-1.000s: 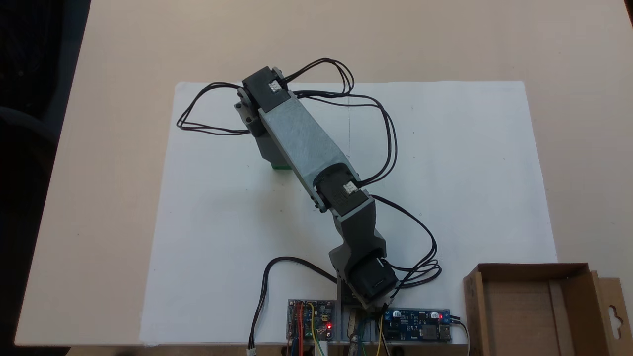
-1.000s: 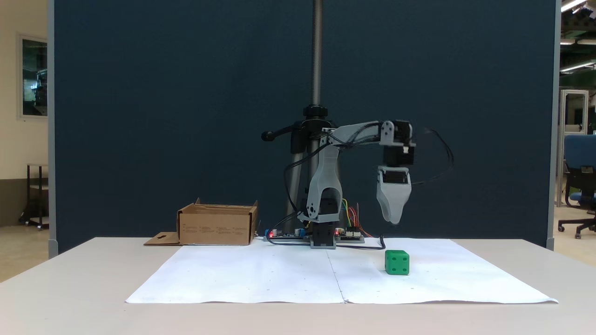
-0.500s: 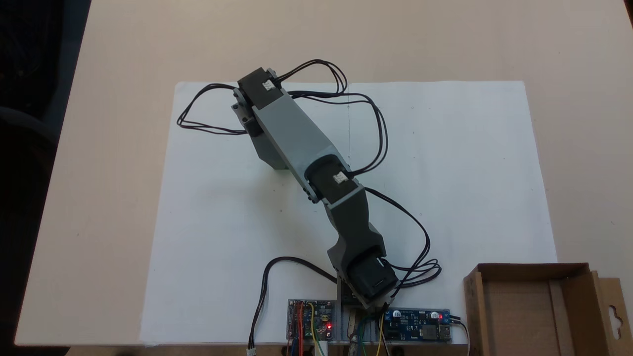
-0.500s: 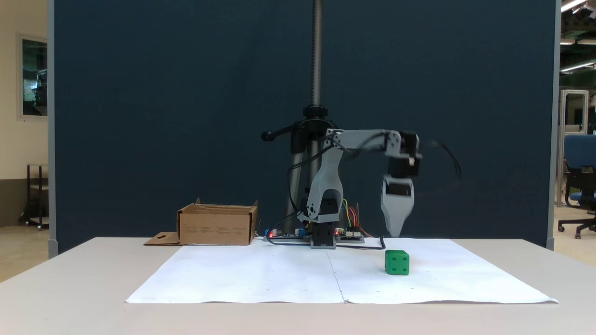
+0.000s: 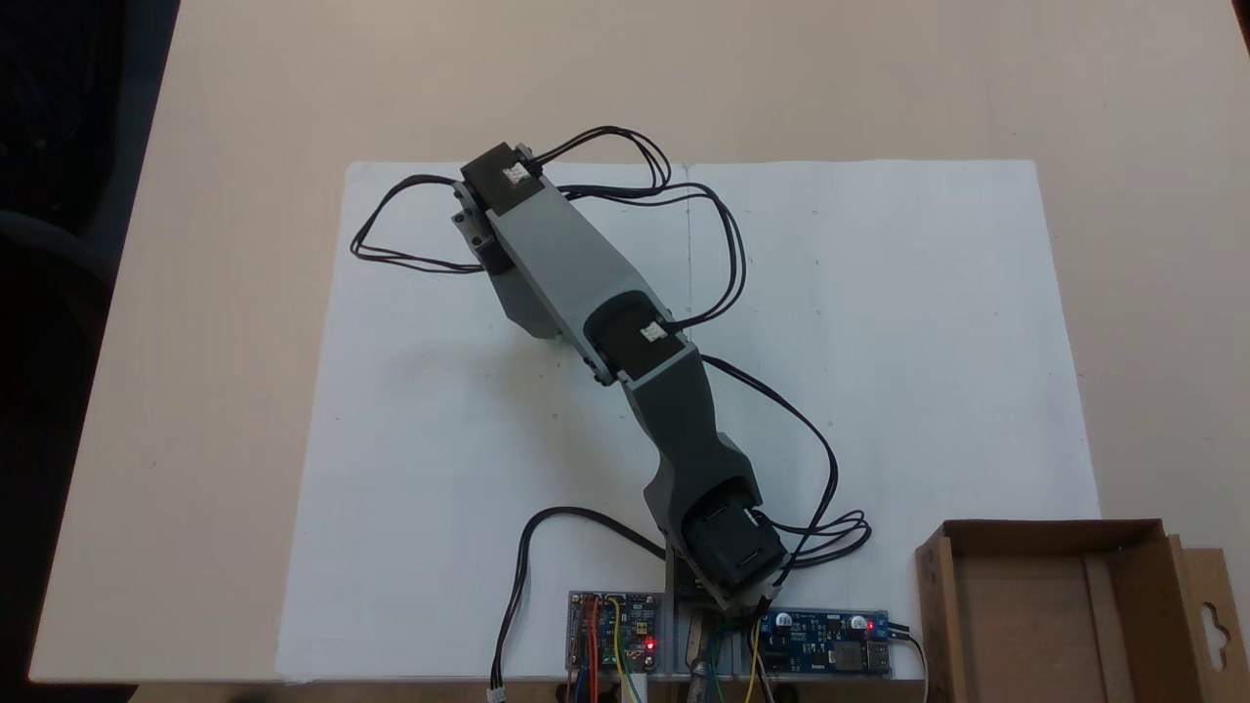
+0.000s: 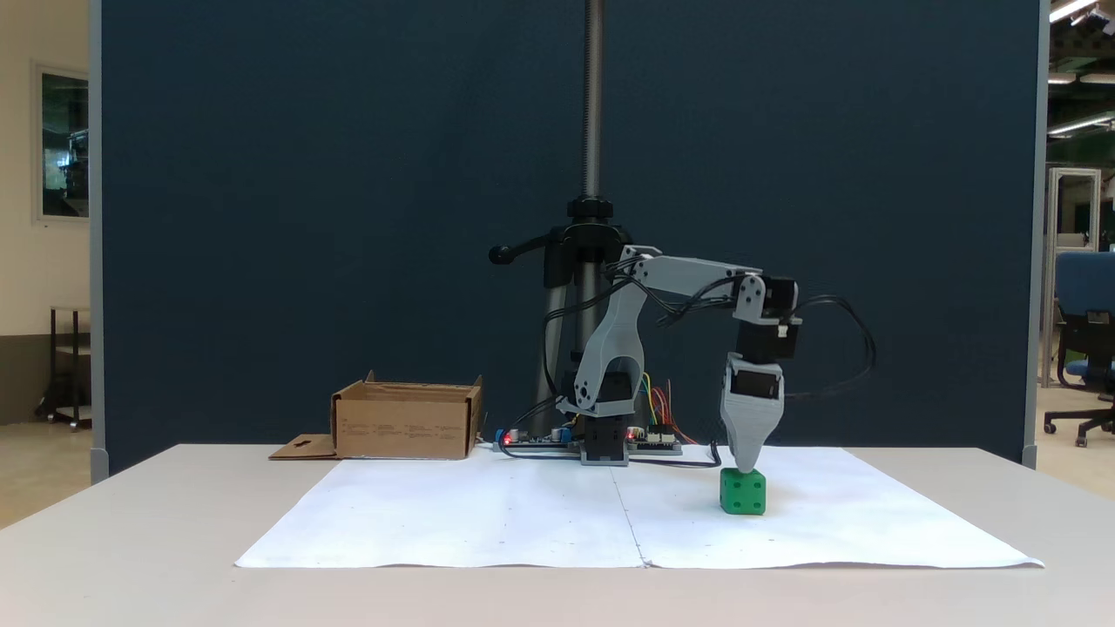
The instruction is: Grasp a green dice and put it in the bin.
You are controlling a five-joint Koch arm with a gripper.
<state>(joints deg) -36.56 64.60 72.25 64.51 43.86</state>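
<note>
side-on fixed view: gripper [image 6: 747, 466] points straight down with its tip right at the top of the green dice [image 6: 743, 492], which sits on the white paper sheet [image 6: 488, 514] on the table [image 6: 131, 522], to the right of the arm base in that view. jaws line up one behind the other here, only one tapered tip visible, so can't tell if they're spread or closed, and can't tell if the tip touches the top face or just hovers above it. in the top-down fixed view the arm [image 5: 586, 283] covers the dice completely. bin [image 6: 407, 422] is well apart, on the far side of the base, at the bottom right corner from above [image 5: 1055, 610]. dice not grasped yet as far as i can judge. risks: if the jaws aren't spread wide enough the tip lands on top and presses or tips the cube instead of straddling it; an off-centre close could squirt the rounded-edge cube sideways across the smooth paper; a corner pinch could drop it on the long swing to the bin.
</note>
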